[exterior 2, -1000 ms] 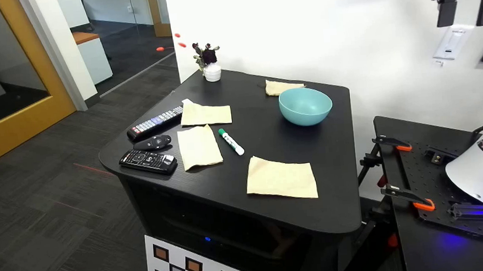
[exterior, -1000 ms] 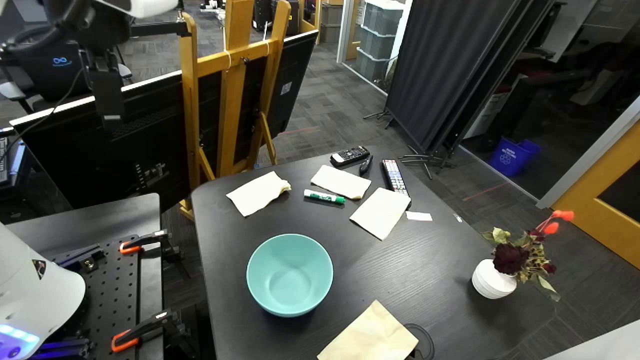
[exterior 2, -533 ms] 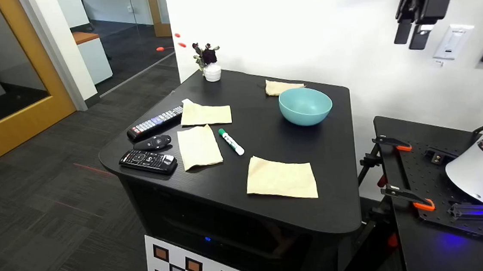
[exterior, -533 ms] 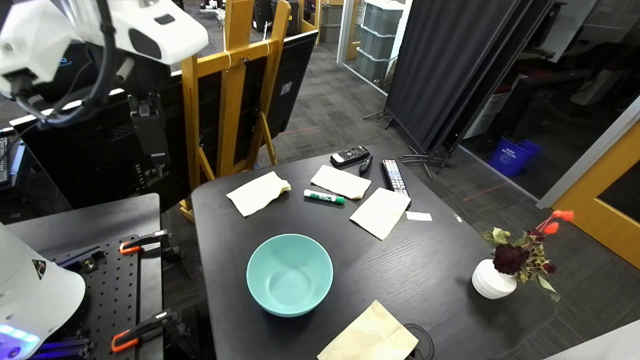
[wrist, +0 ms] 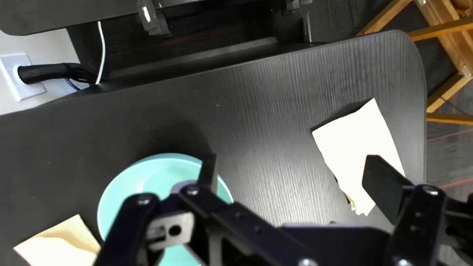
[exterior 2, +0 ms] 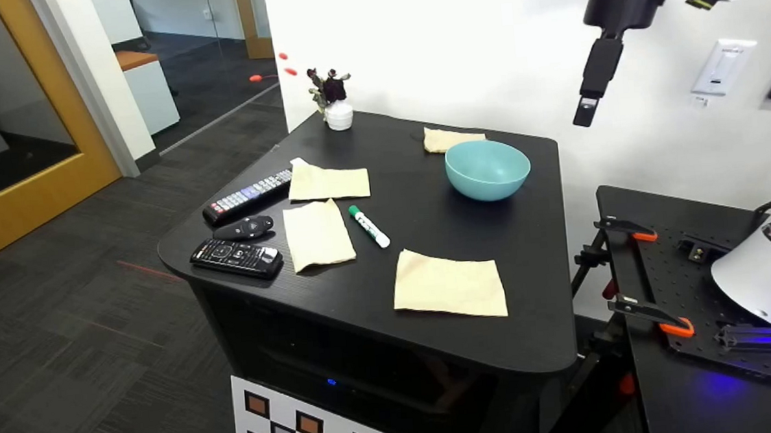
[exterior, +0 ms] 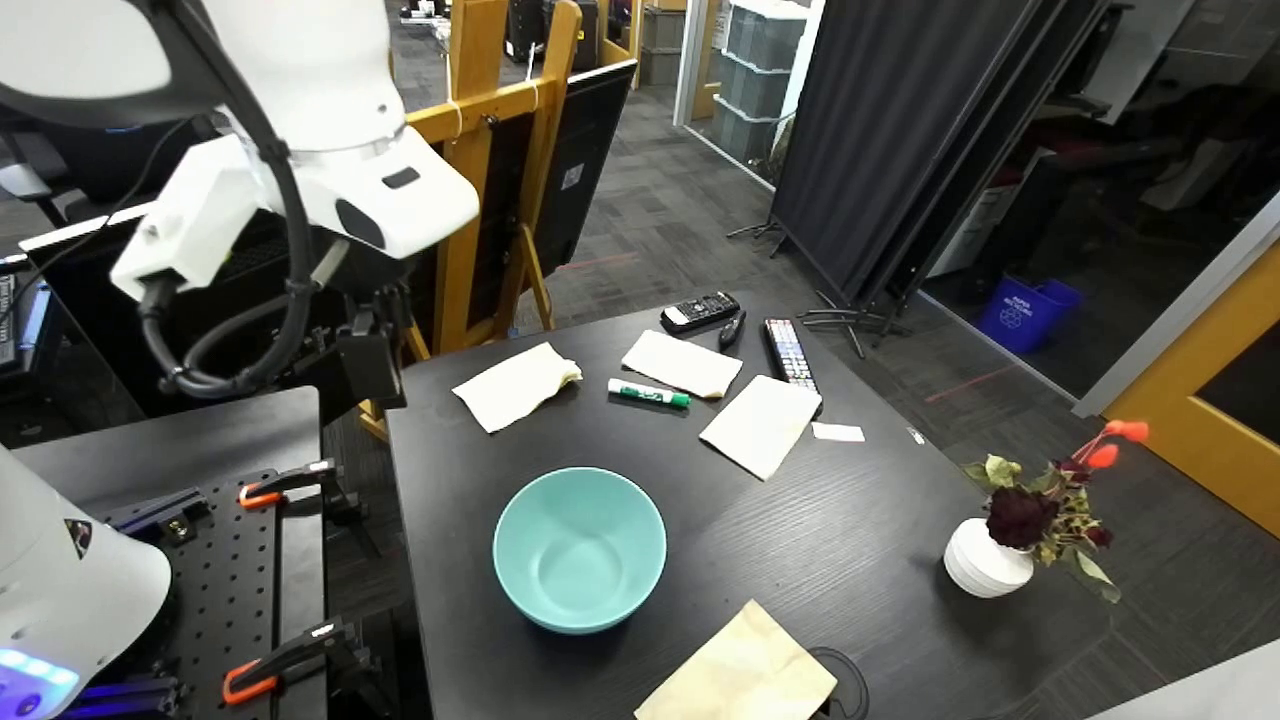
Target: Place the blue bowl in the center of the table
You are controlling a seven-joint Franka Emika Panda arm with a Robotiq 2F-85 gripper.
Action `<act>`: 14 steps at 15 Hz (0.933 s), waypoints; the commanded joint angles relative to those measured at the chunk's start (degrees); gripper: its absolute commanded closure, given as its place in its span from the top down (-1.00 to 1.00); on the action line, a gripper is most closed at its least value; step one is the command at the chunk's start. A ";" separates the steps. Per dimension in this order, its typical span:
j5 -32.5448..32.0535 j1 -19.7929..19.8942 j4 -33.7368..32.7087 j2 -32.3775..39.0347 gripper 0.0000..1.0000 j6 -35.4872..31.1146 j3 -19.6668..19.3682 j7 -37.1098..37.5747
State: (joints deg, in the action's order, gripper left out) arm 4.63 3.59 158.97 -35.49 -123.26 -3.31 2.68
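1. We had the blue bowl (exterior: pixel 580 550) upright on the dark surface (exterior: pixel 880 620), off-center, nearer the edge facing the robot base (exterior: pixel 80 580); both exterior views showed it.
2. Wrist view: we saw the fingers (wrist: pixel 384 188) spread wide; one crossed our sight of the bowl, the other crossed a cream sheet (wrist: pixel 358 147) near a rounded corner.
3. In both exterior views the fingers hung in midair, apart from the bowl; we logged the white arm (exterior: pixel 390 190) above them.
4. Near the bowl, toward the wall (exterior 2: pixel 427 48), we marked a second sheet (exterior 2: pixel 452 139).
5. Farther out lay a third sheet (exterior: pixel 683 362) and a fourth sheet (exterior: pixel 762 425); we noted a green-capped marker (exterior: pixel 648 393) between those and the corner one.
6. Beyond, we counted three black remotes (exterior: pixel 700 312); the long one met the fourth sheet, touching or tucked under, we couldn't tell.
7. A white slip (exterior: pixel 838 432) lay just beside that sheet.
8. We found the white vase (exterior: pixel 988 560) with flowers (exterior: pixel 1022 515) well apart from the bowl, far end, wall side.
9. Off the surface, we tagged a yellow wooden easel (exterior: pixel 470 180) and orange-tipped clamps (exterior: pixel 300 475) near the base.
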 commanded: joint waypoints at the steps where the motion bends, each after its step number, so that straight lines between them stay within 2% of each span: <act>1: -0.81 1.88 -1.51 8.07 1.00 -7.47 1.54 5.04; 8: -3.52 3.43 -5.78 20.91 1.00 -17.74 2.92 13.20; 14: -12.01 4.28 -10.79 29.89 1.00 -23.82 3.17 21.26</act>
State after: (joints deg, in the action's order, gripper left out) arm -3.05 6.51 151.70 -10.59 -144.29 -1.19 19.40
